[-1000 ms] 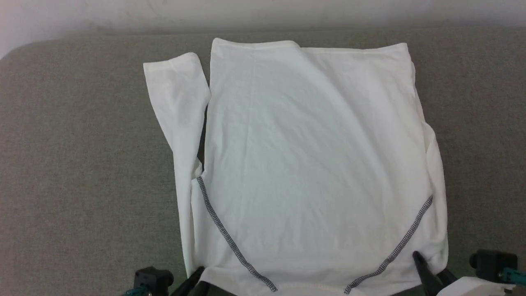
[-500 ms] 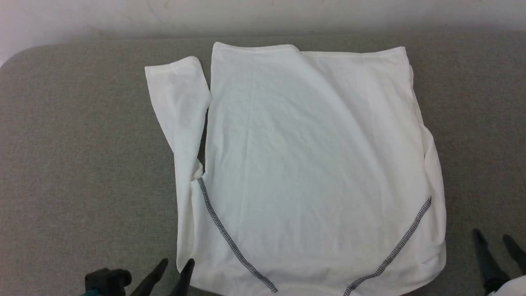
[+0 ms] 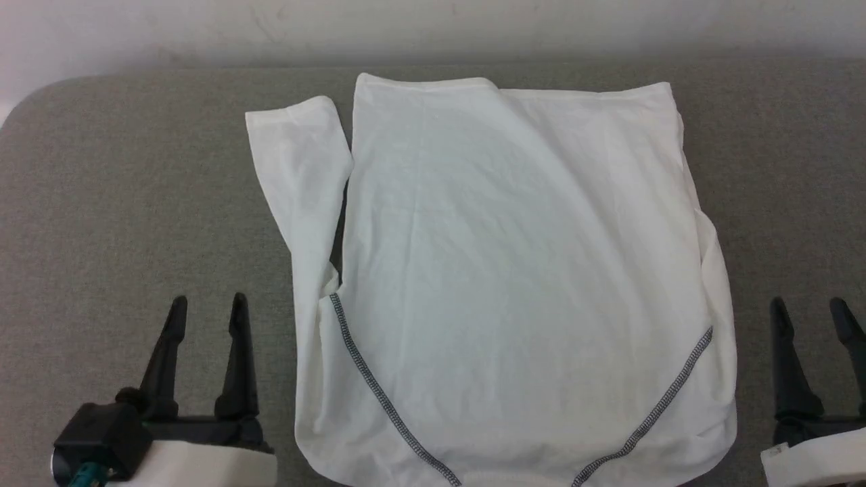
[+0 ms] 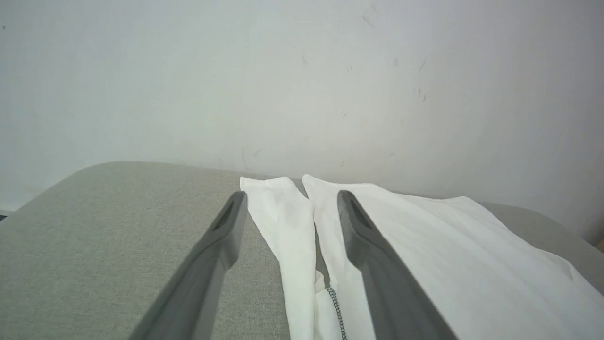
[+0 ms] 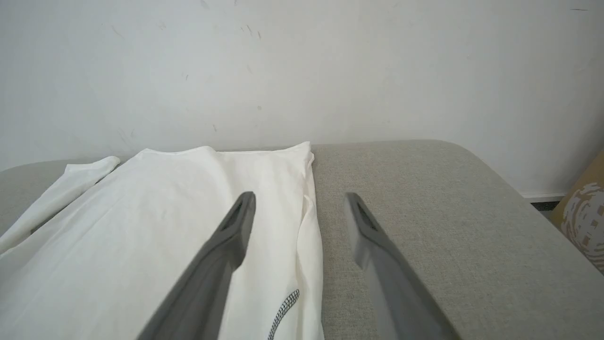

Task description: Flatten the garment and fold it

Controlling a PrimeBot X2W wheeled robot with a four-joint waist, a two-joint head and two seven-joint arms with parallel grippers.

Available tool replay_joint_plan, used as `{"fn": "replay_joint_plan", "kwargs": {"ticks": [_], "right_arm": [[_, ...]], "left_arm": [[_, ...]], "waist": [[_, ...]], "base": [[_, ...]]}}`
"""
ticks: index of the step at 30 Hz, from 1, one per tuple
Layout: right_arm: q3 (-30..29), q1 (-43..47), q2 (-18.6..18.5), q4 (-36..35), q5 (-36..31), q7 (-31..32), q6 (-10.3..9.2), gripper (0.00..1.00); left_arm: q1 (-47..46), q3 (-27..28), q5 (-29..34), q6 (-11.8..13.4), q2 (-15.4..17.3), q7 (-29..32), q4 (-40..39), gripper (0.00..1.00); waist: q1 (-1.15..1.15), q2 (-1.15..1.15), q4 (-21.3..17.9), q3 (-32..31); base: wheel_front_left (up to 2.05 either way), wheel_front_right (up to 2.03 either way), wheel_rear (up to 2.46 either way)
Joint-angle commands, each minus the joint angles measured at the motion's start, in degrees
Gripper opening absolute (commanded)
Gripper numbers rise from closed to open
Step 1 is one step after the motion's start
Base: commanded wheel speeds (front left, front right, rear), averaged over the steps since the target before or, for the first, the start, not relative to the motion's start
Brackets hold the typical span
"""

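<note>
Left claw (image 3: 208, 301) sits at the lower left of the head view. Its two dark fingers are spread wide and point up the frame with nothing between them. It's over bare grey tabletop (image 3: 135, 203), near the garment (image 3: 514, 270) but clear of its left edge. In the left wrist view the fingers gape apart, and between them runs the sleeve (image 4: 283, 222), a narrow white strip reaching toward the pale wall (image 4: 302, 85).

Moving across to the middle of the head view, the garment lies spread flat on the tabletop and takes up the centre of the frame. The straight hem is at the top, near the wall. At the bottom, two dark grey zigzag seams (image 3: 379, 385) angle inward toward the neckline, which is cut off by the lower edge. The sleeve at the upper left lies alongside the body with a thin dark gap between the two. On the right side a narrow flap of fabric (image 3: 717, 270) bulges out past the body's edge. Light wrinkles fan across the cloth.

And over at the lower right there's the right claw (image 3: 808, 304), fingers up and parted wide, holding nothing. It's on bare tabletop, just off the garment's right edge. The right wrist view shows the white cloth under the left finger, grey tabletop under the right one, and a cardboard box (image 5: 585, 212) at the far right edge.
</note>
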Motion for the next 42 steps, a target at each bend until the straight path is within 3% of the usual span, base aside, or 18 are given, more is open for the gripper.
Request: {"fn": "replay_joint_plan", "kwargs": {"ticks": [1,6,12,16,22,23,24,30,36,42], "right_arm": [[0.34,-1.04,-0.02,0.7,-0.74,-1.45,-0.06,1.0],[1.71,-1.68,-0.02,3.97,-2.36,-4.98,-0.06,1.0],[1.93,-2.92,-0.02,4.78,-2.69,-6.21,-0.06,1.0],[2.44,-4.49,-0.02,4.39,-2.76,-6.22,-0.06,1.0],[4.18,-7.76,-0.02,3.89,-2.88,-6.45,-0.06,1.0],[4.18,-7.76,-0.02,3.89,-2.88,-6.45,-0.06,1.0],[4.4,-8.76,-0.02,3.7,-3.1,-6.61,-0.06,1.0],[4.84,-11.07,-0.02,2.19,-4.05,-6.9,-0.06,1.0],[5.51,-13.53,-0.02,-1.24,-5.59,-6.29,-0.06,1.0],[5.34,-14.53,-0.02,-4.06,-6.24,-5.47,-0.06,1.0]], "left_arm": [[-1.18,0.78,2.71,0.07,-2.49,-0.27,-0.49,1.0],[-0.58,2.36,8.72,-3.15,-9.45,-0.3,2.11,1.0],[-3.5,5.66,10.26,-8.15,-10.97,-0.3,5.23,1.0],[-10.8,6.65,9.71,-12.28,-6.86,1.65,7.13,1.0],[-27.95,8.14,5.92,-18.8,2.22,16.09,9.32,1.0],[-27.95,8.14,5.92,-18.8,2.22,16.09,9.32,1.0],[-34.0,8.71,3.52,-20.06,4.37,21.31,11.06,1.0],[-47.97,7.92,-0.21,-21.97,8.62,32.11,18.06,1.0],[-59.09,5.43,-5.19,-23.07,10.31,42.33,26.69,1.0],[-64.6,4.99,-6.99,-23.09,11.08,46.88,33.06,1.0]], "waist": [[0.0,0.0,0.03,0.06],[0.0,0.0,0.08,0.39],[0.0,0.0,0.36,2.64],[0.0,0.0,0.86,5.74],[0.0,0.0,1.16,12.67],[0.0,0.0,1.16,12.67],[0.0,0.0,1.19,15.03],[0.0,0.0,0.98,20.56],[0.0,0.0,-0.31,26.07],[0.0,0.0,-1.69,30.43]], "base": [[0.0,0.0,0.0],[0.0,0.0,0.0],[0.0,0.0,0.0],[0.0,0.0,0.0],[0.0,0.0,0.0],[0.0,0.0,0.0],[0.0,0.0,0.0],[0.0,0.0,0.0],[0.0,0.0,0.0],[0.0,0.0,0.0]]}}
